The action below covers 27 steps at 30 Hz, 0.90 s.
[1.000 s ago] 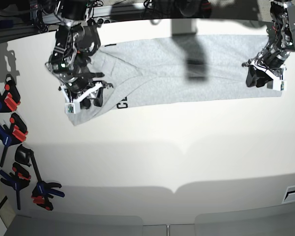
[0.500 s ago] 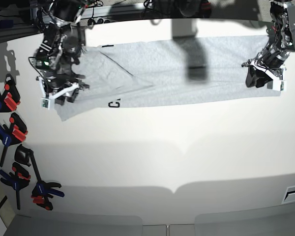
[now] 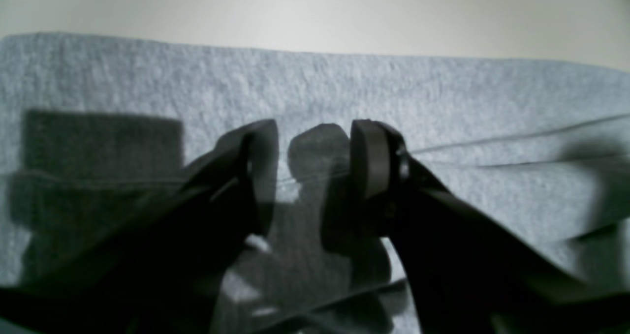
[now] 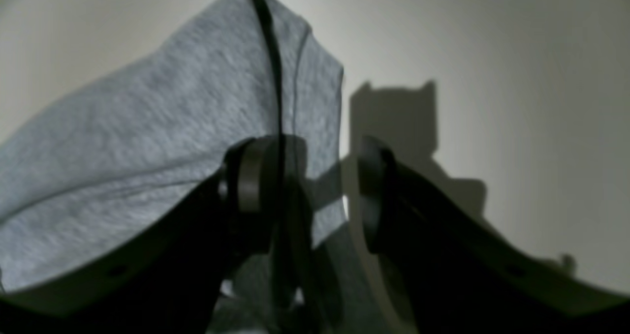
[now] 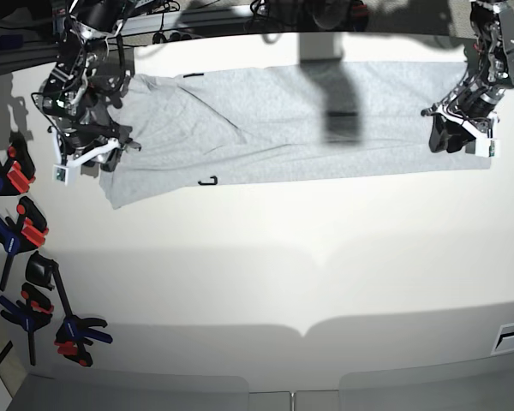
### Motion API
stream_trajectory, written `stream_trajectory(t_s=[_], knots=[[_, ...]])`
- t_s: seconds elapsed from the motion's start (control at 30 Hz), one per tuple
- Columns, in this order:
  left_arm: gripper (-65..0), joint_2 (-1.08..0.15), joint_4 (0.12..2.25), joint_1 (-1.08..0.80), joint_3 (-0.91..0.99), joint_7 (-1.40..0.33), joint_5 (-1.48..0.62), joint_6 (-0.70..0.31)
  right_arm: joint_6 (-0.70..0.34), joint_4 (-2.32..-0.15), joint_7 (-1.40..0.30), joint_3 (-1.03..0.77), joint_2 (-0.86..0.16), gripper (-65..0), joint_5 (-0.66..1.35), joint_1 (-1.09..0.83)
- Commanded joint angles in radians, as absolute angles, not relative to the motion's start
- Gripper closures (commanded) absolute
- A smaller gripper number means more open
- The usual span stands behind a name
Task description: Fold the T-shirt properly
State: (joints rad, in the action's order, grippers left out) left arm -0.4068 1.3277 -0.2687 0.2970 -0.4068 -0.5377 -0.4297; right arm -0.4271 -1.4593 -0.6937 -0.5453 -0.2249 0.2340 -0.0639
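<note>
Grey heather cotton, the short-sleeved T-shirt (image 5: 274,124) lies spread in a long band across the far part of the white table (image 5: 265,274), its plain side mostly upward. A small trace of black lettering (image 5: 207,181) shows at the near hem. The right gripper (image 5: 90,154) sits at the shirt's end on the base view's left. In the right wrist view, its fingers (image 4: 251,181) stand apart, with an edge of cloth (image 4: 206,127) between them; neither pad visibly presses it, so the gripper is released. The left gripper (image 5: 457,137) rests on the opposite end of the garment. In the left wrist view, its fingers (image 3: 374,162) are likewise parted above flat fabric (image 3: 315,93), gripping nothing. Blue and red spring clamps (image 5: 26,257) lie along the table's left margin, well apart from the shirt.
</note>
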Motion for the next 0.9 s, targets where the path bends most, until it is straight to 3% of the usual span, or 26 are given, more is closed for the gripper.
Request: stream_trajectory(t_s=[0.0, 0.17, 0.27, 0.47, 0.6, 0.87], knots=[[-24.1, -0.419, 1.345, -0.277, 0.300, -0.447, -0.506, -0.403, -0.437, -1.509, -0.676, -0.550, -0.244, -25.2, 0.246, -0.047], [-34.2, -0.420, 1.479, -0.277, 0.300, -0.448, -0.506, -0.403, -0.437, -1.643, -0.715, -0.550, -0.244, -25.2, 0.246, -0.047], [-35.3, -0.438, 1.581, -0.277, 0.300, -0.490, -0.506, -0.402, -0.437, -1.720, -0.748, -0.550, -0.244, -25.2, 0.247, -0.047], [-35.3, -0.536, 1.733, -0.277, 0.300, -0.645, -0.479, -0.252, -0.437, -1.815, -0.807, -0.550, -0.244, -25.2, 0.247, -0.047], [-35.6, -0.611, 1.710, -0.277, 0.300, -0.754, -0.479, -0.175, -0.437, -1.827, -0.811, -0.550, -0.243, -25.2, 0.247, -0.047], [-35.7, -0.702, 1.554, -0.277, 0.303, -0.823, -0.590, -0.216, -0.437, -1.827, -0.825, -0.550, -0.243, -25.2, 0.247, -0.047]])
